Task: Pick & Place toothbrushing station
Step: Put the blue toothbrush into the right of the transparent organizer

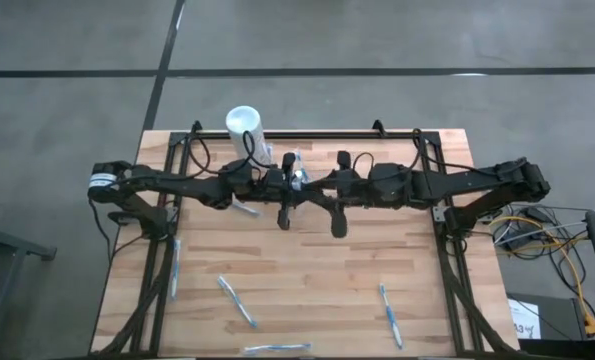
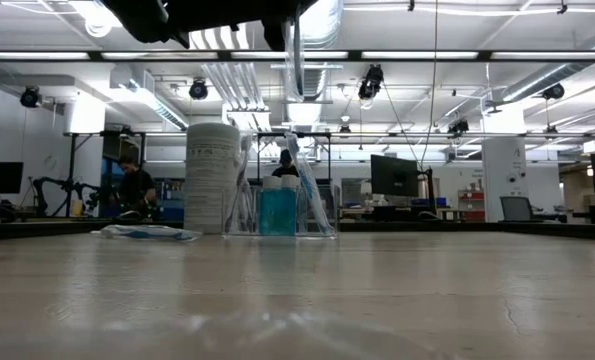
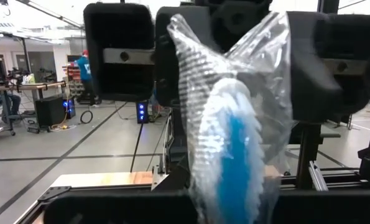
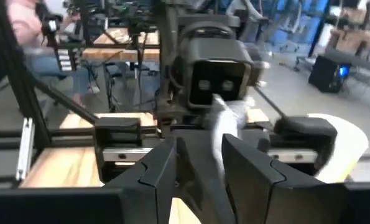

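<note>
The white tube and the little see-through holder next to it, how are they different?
The white tube is solid white, so nothing shows through; the see-through holder is clear, with something blue showing inside it. The white tube stands taller; the see-through holder is lower. In the low view, the white tube looks plain and round, while the see-through holder looks boxy. Both stand upright, side by side, near the far edge of the wooden table.

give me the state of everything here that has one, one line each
left gripper: shut on a wrapped toothbrush, raised above the table
right gripper: fingers apart, facing the left gripper, holding nothing that shows
toothbrushing station: upright on the table, beside the white cylinder
white cylinder: upright at the back edge
loose toothbrushes: lying flat near the front of the table
</note>
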